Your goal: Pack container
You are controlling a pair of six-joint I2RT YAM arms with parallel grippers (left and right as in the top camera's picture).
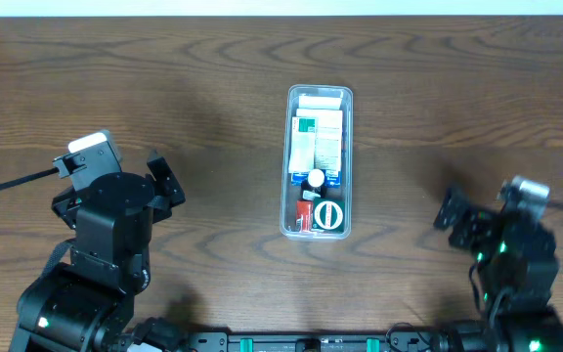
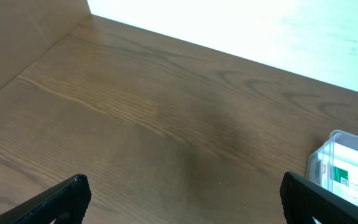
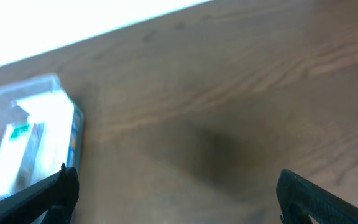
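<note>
The clear plastic container [image 1: 347, 161] stands at the middle of the wooden table, long side running away from me. It holds white and green boxes, a blue-edged box, a small bottle with a white cap and a red item. Its corner shows in the left wrist view [image 2: 344, 138] and the right wrist view [image 3: 17, 94]. My left gripper [image 1: 164, 181] is open and empty, well to the left of the container. My right gripper [image 1: 454, 217] is open and empty, to the right of it. Both hover over bare wood.
The wooden table [image 1: 213, 78] reaches a white far edge [image 1: 281, 8]. A black cable [image 1: 8, 183] runs off the left side from the left arm.
</note>
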